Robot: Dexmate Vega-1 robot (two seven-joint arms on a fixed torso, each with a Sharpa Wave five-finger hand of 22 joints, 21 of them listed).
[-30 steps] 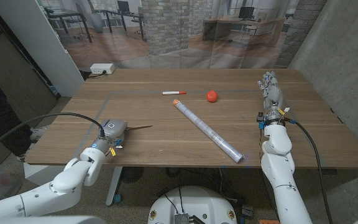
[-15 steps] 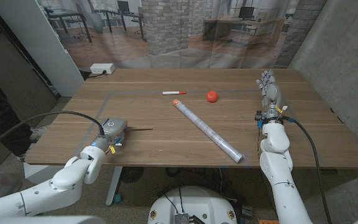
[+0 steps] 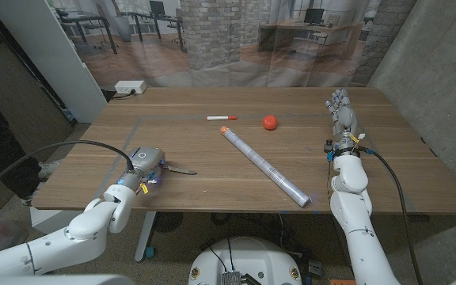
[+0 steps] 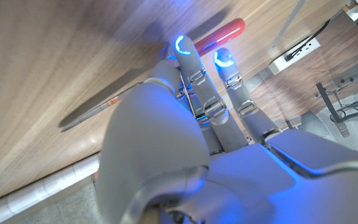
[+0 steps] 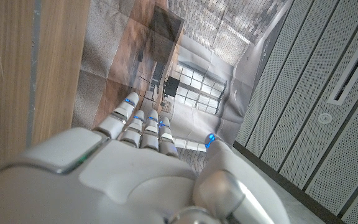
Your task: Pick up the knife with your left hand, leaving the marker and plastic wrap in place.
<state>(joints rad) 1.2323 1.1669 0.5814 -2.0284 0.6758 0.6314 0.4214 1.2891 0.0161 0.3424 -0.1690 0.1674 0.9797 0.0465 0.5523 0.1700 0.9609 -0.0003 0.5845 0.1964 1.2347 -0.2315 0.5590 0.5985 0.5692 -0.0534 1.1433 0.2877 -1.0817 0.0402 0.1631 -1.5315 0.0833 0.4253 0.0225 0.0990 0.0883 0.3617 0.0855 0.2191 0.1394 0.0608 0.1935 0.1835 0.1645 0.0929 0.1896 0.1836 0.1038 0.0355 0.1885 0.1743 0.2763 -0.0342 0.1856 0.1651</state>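
The knife (image 3: pixel 182 169) lies near the table's front left, its thin blade pointing right. In the left wrist view I see its red handle (image 4: pixel 219 34) and grey blade (image 4: pixel 98 107). My left hand (image 3: pixel 144 163) sits over the handle and grips it, with the fingertips (image 4: pixel 185 46) on the red part. The white marker (image 3: pixel 222 118) with a red cap lies at the middle back. The long roll of plastic wrap (image 3: pixel 265 167) runs diagonally across the centre. My right hand (image 3: pixel 343 115) is held in the air, edge down, at the right, fingers straight and apart, holding nothing.
A small red ball (image 3: pixel 270 122) sits right of the marker. A white power box (image 3: pixel 131 88) rests at the back left corner. The wooden table (image 3: pixel 212 190) has a front edge just below my left hand. A grey wall stands at the right.
My left hand has shifted slightly right over the handle. The knife's blade has swung from pointing a little away to pointing a little toward the front edge. The right hand has not moved.
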